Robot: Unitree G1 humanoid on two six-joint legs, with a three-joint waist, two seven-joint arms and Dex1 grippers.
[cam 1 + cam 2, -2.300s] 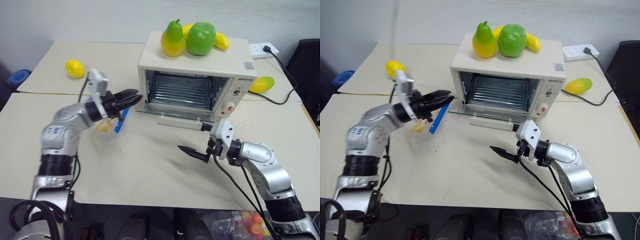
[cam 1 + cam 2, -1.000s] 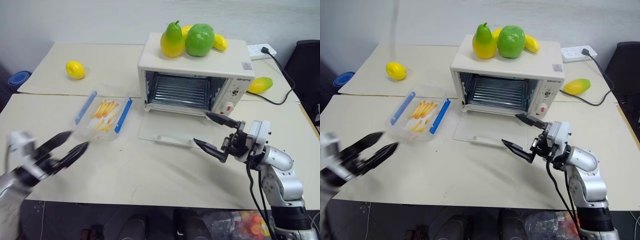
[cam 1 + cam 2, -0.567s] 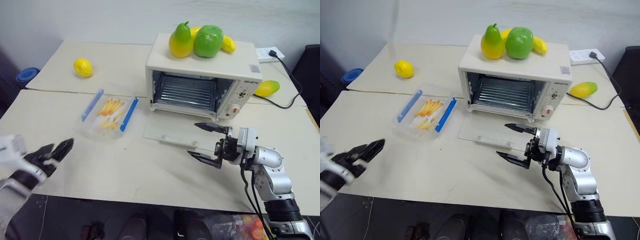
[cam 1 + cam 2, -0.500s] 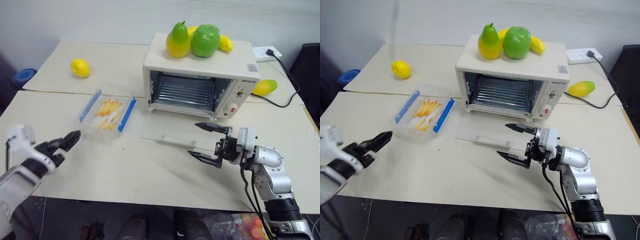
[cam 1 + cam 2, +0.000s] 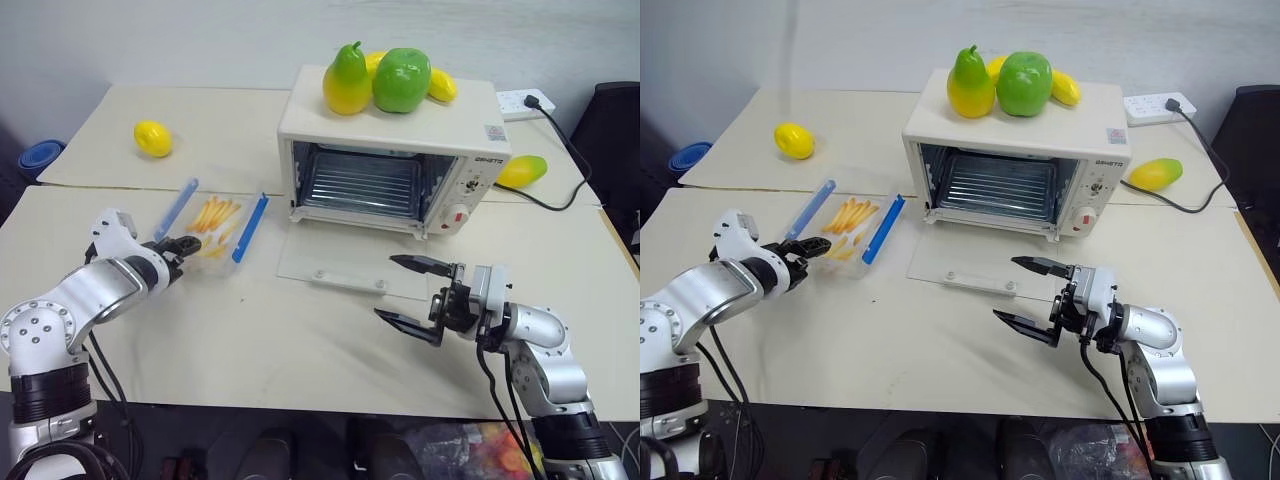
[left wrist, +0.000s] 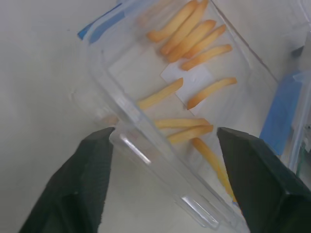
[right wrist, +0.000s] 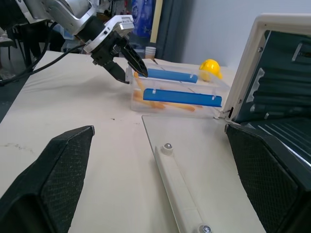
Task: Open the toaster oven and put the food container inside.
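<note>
Left arm bent at the elbow, forearm reaching toward the toaster oven (image 5: 395, 160); left gripper (image 5: 181, 245) angled down at the near end of the food container (image 5: 212, 226). Fingers (image 6: 82, 182) parted, one to either side of the container's clear near corner; contact with the wall cannot be told, nothing clamped.

Right arm low in front of the oven, right gripper (image 5: 408, 292) pointing sideways toward the container's side, fingers spread wide and empty, just off the near edge of the dropped glass door (image 5: 345, 262).

Food container flat on the table (image 5: 250, 340), to the left of the oven and beside its open door, blue clips (image 5: 249, 227) on the long sides, orange-yellow fries (image 6: 187, 39) inside. Oven open, wire rack (image 5: 365, 185) bare. Pear (image 5: 347, 78) on the oven roof.
</note>
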